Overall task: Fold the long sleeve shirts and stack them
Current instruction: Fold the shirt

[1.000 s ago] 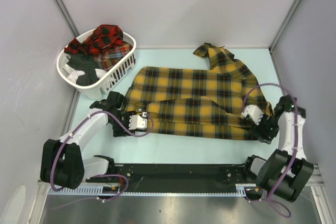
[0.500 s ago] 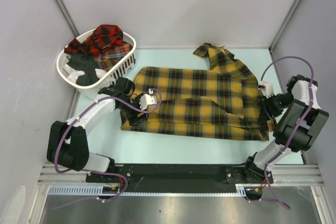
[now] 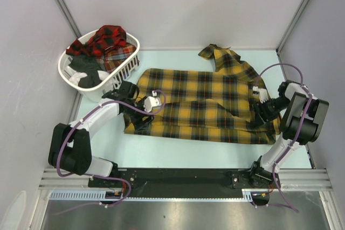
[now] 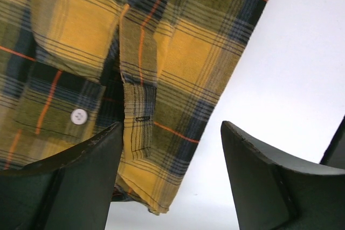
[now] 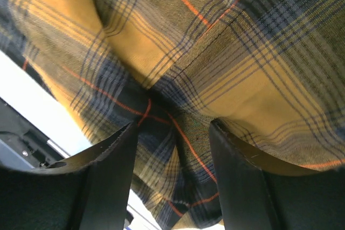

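Observation:
A mustard-yellow plaid shirt (image 3: 199, 103) lies spread across the table (image 3: 161, 146), collar end at the back right. My left gripper (image 3: 138, 120) is open at the shirt's lower left corner. In the left wrist view (image 4: 170, 176) that corner (image 4: 156, 149) hangs between the fingers, with a white button (image 4: 79, 116) beside it. My right gripper (image 3: 258, 118) sits on the shirt's right edge. It is open in the right wrist view (image 5: 172, 171), with a bunched fold of plaid cloth (image 5: 183, 133) between the fingers. Red-and-black plaid shirts (image 3: 105, 39) lie in the basket.
A white laundry basket (image 3: 116, 76) stands at the back left, holding the red plaid shirts and dark and white cloth. Grey walls close in the left, back and right sides. A black rail (image 3: 178, 176) runs along the near edge.
Both arms have shifted a little over the shirt. In the last half second the right gripper moved left onto the shirt's right edge; the left hardly moved.

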Controlling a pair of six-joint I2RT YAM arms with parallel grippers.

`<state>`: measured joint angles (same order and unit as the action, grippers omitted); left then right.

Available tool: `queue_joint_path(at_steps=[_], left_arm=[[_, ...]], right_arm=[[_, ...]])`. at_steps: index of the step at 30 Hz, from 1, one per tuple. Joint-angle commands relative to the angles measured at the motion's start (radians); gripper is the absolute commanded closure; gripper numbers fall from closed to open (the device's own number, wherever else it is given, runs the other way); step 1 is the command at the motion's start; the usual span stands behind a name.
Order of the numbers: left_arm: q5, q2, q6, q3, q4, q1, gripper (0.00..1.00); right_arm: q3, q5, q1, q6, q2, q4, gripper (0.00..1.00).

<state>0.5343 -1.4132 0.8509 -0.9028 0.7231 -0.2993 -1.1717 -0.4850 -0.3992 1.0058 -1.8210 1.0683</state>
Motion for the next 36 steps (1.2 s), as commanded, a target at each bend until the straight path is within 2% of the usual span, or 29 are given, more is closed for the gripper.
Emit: queue_joint_path(at_steps=[1, 5, 8, 9, 12, 17, 23, 29, 33, 36], left_arm=[[0.033, 0.013, -0.045, 0.022, -0.014, -0.008, 0.22], [0.026, 0.000, -0.049, 0.031, -0.019, -0.008, 0.21], [0.009, -0.001, -0.036, 0.036, -0.021, -0.008, 0.21], [0.003, -0.001, -0.033, 0.036, -0.019, -0.008, 0.22], [0.001, -0.009, -0.030, 0.035, -0.021, -0.006, 0.21], [-0.008, -0.021, -0.036, 0.033, -0.025, -0.006, 0.21], [-0.014, -0.029, -0.033, 0.031, -0.030, -0.004, 0.21], [-0.045, -0.035, -0.056, 0.035, -0.048, 0.005, 0.21], [-0.111, -0.027, -0.085, 0.053, -0.085, 0.017, 0.21], [-0.152, -0.027, -0.087, 0.068, -0.103, 0.019, 0.22]], right_arm=[[0.033, 0.032, 0.023, -0.015, 0.011, -0.093, 0.38], [0.050, 0.020, 0.033, 0.013, 0.011, -0.058, 0.42], [0.047, 0.006, 0.019, 0.054, 0.028, -0.012, 0.55], [0.044, 0.005, 0.014, 0.063, 0.035, -0.004, 0.65], [0.012, 0.000, 0.000, 0.089, 0.051, 0.050, 0.82], [-0.065, -0.023, -0.003, 0.103, 0.058, 0.113, 1.00], [-0.082, -0.030, -0.010, 0.085, 0.071, 0.101, 1.00], [-0.036, -0.012, 0.006, -0.002, 0.098, -0.077, 1.00], [0.039, 0.060, 0.020, -0.029, 0.115, -0.244, 1.00], [0.095, 0.098, 0.029, -0.029, 0.123, -0.306, 1.00]])
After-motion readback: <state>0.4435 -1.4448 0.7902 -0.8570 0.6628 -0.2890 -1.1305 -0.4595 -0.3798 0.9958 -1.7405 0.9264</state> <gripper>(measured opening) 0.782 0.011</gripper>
